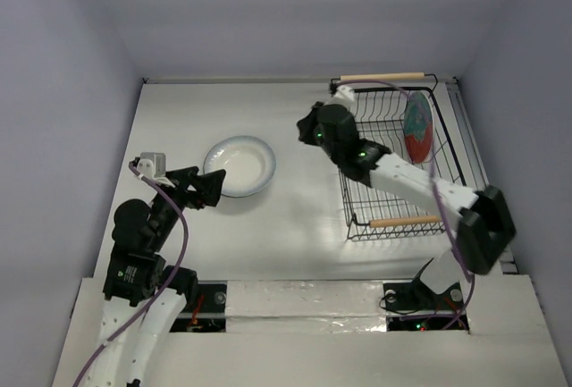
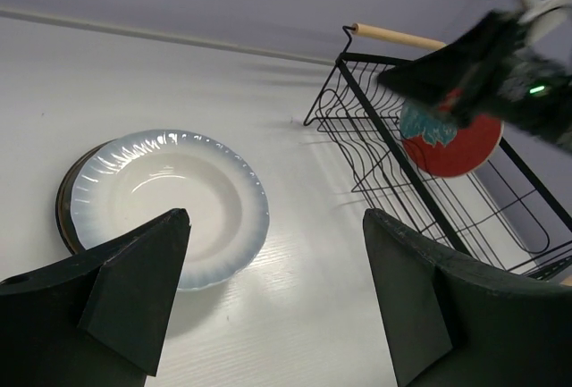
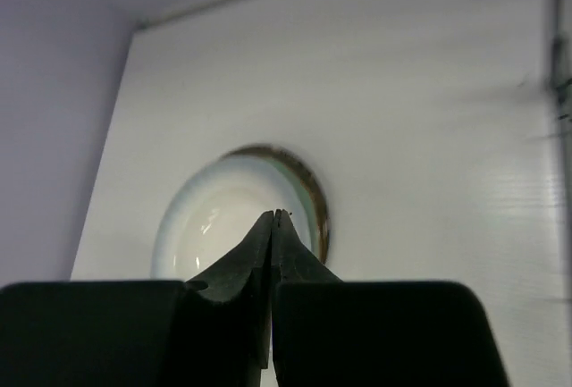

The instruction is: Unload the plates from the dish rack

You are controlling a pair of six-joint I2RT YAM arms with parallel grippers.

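Observation:
A white plate with a bluish rim [image 1: 239, 166] lies on the table, topping a stack whose green and brown rims [image 3: 313, 201] show beneath it. A part red, part teal plate [image 1: 417, 128] stands upright in the black wire dish rack [image 1: 447, 150] at the right. My left gripper [image 1: 211, 187] is open just near-left of the stack, with nothing between its fingers; its wrist view shows the white plate [image 2: 165, 204] and the rack [image 2: 393, 150]. My right gripper [image 1: 307, 127] is shut and empty, hanging between rack and stack and pointing at the white plate [image 3: 223, 226].
The rack has wooden rod handles at its far end [image 1: 382, 77] and near end [image 1: 407, 221]. The right arm [image 1: 402, 177] reaches across the rack's left side. Grey walls close in the table on three sides.

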